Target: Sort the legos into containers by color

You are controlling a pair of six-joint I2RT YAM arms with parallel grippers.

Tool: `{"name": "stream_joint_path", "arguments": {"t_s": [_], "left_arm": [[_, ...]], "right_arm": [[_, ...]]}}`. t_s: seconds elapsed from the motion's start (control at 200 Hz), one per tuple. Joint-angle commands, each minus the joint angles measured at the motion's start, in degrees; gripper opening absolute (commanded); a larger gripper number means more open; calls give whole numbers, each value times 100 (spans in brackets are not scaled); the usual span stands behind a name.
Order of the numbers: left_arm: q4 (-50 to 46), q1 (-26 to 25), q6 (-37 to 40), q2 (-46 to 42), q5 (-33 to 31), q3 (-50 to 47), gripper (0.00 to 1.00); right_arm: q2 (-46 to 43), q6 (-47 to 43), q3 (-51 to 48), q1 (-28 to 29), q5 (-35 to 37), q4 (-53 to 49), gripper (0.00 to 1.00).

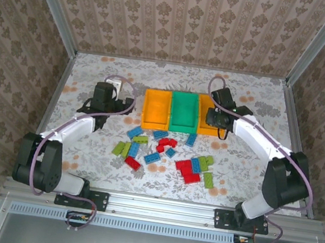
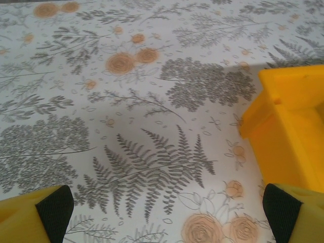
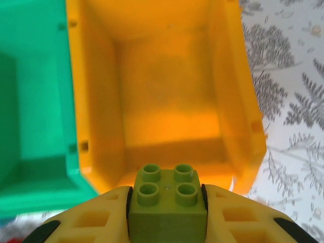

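Plainly, the right gripper was clamped on a lime green brick. Its two yellow fingers pressed against the brick's sides, and the four studs faced the wrist camera. In that view the brick hung at the bottom centre of the frame, over the near end of the right orange bin. The green bin lay against that bin on the left of the frame, and the flowered table showed on the right.

From the top camera the right gripper sat right of centre, over the right orange bin. That bin closed a row of three containers in the upper middle of the frame: the left orange bin, the green bin and the right one, side by side and touching.

The left gripper stood wide open and gripped nothing. Its dark pads sat in the two bottom corners of its wrist view, with patterned cloth between them. A corner of the left orange bin showed at the right edge of that frame, near the gripper but apart from it. In the top view the left arm reached up the left side of the frame, and its end sat just left of the row of bins.

The other legos lay loose on the table just below the bins, in the middle of the top frame. Blue and lime ones lay toward the left of the scatter, a few red ones near the centre, and a cluster of red, blue and lime ones toward the right.
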Motion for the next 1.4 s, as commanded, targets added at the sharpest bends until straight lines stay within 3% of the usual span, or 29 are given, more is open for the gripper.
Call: {"name": "stream_joint_path", "arguments": {"t_s": [0.0,0.29,0.45,0.61,0.785,1.08,1.395], "left_arm": [[-224,-402,446,-87,54,217,100],[-698,-901,120,-173,-253,145,100],[-1106,-1323,-319,-343,-545,-26,100],[-1423,-1365,-909,-583,-664,-275,100],[-1578,-1374,-936,-827,-613,-473,100],[-1442,-1374,-1035,-640,-627,-485,100],[-866,-1409,-1200,-465,-477,-336,100]], "right_arm": [[497,-279,419,-1,287,-27,27],[1257,-235,826,-93,231,-27,34],[1334,-217,824,-99,144,27,45],[1291,-219,817,-106,63,88,53],[1147,-208,761,-99,-122,118,59],[32,-258,-119,-40,-525,99,64],[-1262,-134,-1373,230,-738,-872,64]]}}
